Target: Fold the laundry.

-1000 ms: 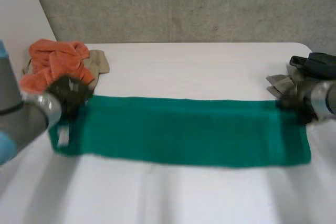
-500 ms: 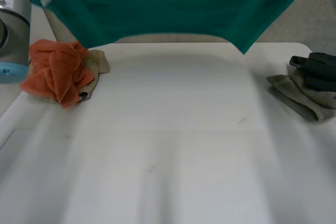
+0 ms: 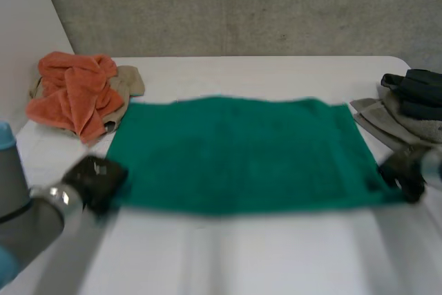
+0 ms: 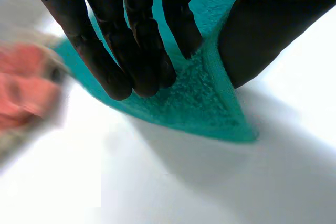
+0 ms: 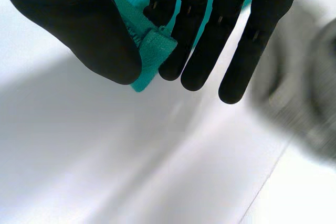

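A green towel (image 3: 235, 153) lies spread flat across the middle of the white table (image 3: 242, 253). My left hand (image 3: 97, 181) is at its near left corner. In the left wrist view the thumb and fingers (image 4: 131, 35) pinch that corner of the towel (image 4: 205, 98) just above the table. My right hand (image 3: 404, 174) is at the near right corner. In the right wrist view its thumb and fingers (image 5: 220, 24) pinch the tip of that corner (image 5: 155, 51).
A crumpled orange cloth (image 3: 72, 91) lies on a beige cloth (image 3: 130, 79) at the far left of the table. At the right edge a dark cloth (image 3: 418, 88) rests on grey-beige towels (image 3: 387, 126), close to my right hand.
The towel lay as a long strip, was swung up high by both hands, and has now come down flat. Both hands have ended at its near corners.
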